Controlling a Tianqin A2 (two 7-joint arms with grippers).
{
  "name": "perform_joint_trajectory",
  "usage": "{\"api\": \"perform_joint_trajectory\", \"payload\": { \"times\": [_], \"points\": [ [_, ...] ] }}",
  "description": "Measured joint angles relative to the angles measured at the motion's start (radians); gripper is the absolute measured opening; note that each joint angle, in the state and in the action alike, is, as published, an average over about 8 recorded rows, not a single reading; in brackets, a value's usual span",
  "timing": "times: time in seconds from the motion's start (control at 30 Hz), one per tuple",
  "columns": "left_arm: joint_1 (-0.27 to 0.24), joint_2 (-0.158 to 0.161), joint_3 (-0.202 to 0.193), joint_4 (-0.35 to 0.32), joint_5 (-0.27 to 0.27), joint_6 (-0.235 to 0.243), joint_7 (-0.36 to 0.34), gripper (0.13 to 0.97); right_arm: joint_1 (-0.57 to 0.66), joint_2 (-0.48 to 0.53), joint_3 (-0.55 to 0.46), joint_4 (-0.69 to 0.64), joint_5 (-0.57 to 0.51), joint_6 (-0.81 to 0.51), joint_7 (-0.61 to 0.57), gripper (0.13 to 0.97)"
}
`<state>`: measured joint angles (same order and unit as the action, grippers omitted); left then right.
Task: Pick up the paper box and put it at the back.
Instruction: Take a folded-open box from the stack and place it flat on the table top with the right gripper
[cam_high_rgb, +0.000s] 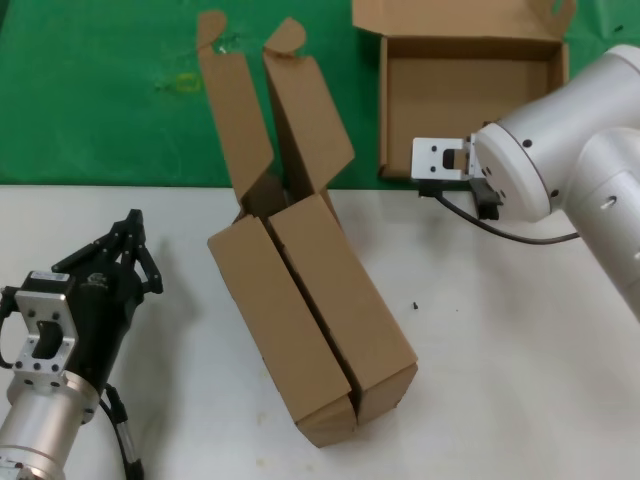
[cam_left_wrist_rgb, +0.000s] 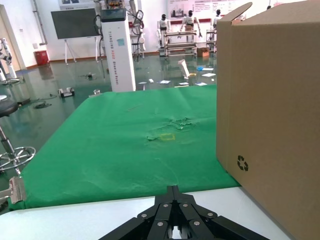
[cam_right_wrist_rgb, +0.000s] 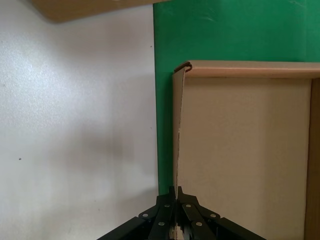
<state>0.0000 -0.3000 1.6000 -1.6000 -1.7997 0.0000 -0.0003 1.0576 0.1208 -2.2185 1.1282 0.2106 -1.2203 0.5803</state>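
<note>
Paper box (cam_high_rgb: 470, 105): lies open on the green cloth (cam_high_rgb: 100, 90), beyond the cloth's edge with the white table (cam_high_rgb: 500, 340); lid folded back away from the robot, inside bare.
Right gripper (cam_right_wrist_rgb: 176, 192): at the paper box's near wall; the right wrist view shows its fingers closed together on the thin edge of that wall, one finger on each face of the card. In the head view the arm hides the fingertips.
Left gripper (cam_high_rgb: 130, 235): on the white table, well short of the green cloth and far from the paper box, beside the two tall boxes (cam_high_rgb: 310, 330); fingers drawn together to a point, nothing between them.
Two tall boxes: side by side on the white table, their long lids raised over the cloth's edge, clear of the paper box.
</note>
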Motion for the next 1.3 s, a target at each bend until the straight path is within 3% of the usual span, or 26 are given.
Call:
{"api": "perform_joint_trajectory", "payload": {
  "times": [1.3],
  "points": [
    [0.000,0.000,0.000,0.000,0.000,0.000,0.000,0.143,0.036,-0.047,-0.007,-0.074,-0.004,-0.015,0.050,0.177]
  ]
}}
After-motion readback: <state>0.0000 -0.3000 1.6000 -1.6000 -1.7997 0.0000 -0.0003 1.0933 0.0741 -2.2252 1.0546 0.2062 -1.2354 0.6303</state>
